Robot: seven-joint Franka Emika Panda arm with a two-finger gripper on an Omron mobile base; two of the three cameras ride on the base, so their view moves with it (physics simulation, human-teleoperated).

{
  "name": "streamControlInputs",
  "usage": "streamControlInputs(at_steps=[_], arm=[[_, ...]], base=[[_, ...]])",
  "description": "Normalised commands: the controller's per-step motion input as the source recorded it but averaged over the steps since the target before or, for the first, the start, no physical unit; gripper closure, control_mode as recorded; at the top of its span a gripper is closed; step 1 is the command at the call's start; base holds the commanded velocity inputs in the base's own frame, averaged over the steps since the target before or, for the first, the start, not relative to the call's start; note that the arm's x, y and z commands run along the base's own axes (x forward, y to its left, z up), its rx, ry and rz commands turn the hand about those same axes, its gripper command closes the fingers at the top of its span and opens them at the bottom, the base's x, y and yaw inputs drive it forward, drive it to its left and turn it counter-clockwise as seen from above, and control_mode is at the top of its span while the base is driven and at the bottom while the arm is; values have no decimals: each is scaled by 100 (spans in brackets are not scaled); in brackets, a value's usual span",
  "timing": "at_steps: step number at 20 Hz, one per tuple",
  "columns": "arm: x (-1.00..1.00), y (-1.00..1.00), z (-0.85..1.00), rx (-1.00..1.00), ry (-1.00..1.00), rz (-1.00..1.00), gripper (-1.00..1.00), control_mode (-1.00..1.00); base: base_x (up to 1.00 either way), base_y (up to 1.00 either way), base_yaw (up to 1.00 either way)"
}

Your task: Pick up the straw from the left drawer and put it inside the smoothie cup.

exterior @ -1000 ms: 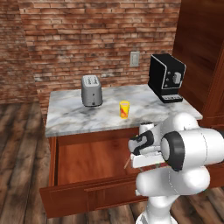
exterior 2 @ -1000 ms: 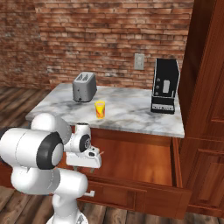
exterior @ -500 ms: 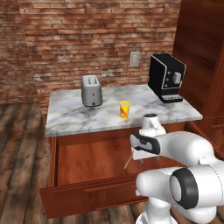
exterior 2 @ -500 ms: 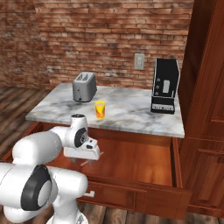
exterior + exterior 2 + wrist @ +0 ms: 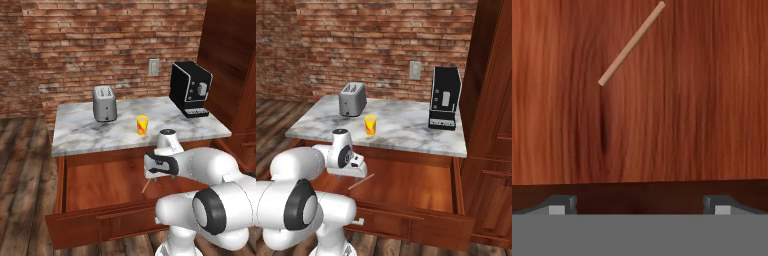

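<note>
The left drawer (image 5: 100, 181) is pulled out under the marble counter, its reddish wooden floor showing. The straw (image 5: 632, 44) lies slanted on that floor as a thin tan stick. It also pokes out below my hand as the straw (image 5: 145, 187) and the straw (image 5: 361, 181). My gripper (image 5: 639, 207) hangs just above the drawer floor, open, its fingertips (image 5: 560, 205) wide apart with nothing between them. The straw lies ahead of them, untouched. The gripper (image 5: 152, 176) sits over the drawer's right half. The yellow smoothie cup (image 5: 142, 125) stands upright near the counter's front edge, behind the hand.
A grey toaster (image 5: 105, 103) stands at the back left of the counter (image 5: 80, 135), and a black coffee machine (image 5: 190, 90) at the back right. A tall wooden cabinet (image 5: 491, 125) borders the drawer on the right. The drawer's front panel (image 5: 105, 222) rises near my base.
The arm's big white joints have swung lower and closer to the cameras. The hand has risen and drawn back, uncovering the straw. The straw and the cup have not moved.
</note>
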Motion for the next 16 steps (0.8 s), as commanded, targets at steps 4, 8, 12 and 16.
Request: streamControlInputs(at_steps=[4,8,12,16], arm=[[37,8,-5,0,-3,-10,-100,-100],[24,0,-16,0,-2,-11,-100,-100],[29,0,-17,0,0,-11,-100,-100],[32,0,-23,0,0,-11,-100,-100]], base=[[0,0,0],[0,0,0],[0,0,0],[0,0,0]])
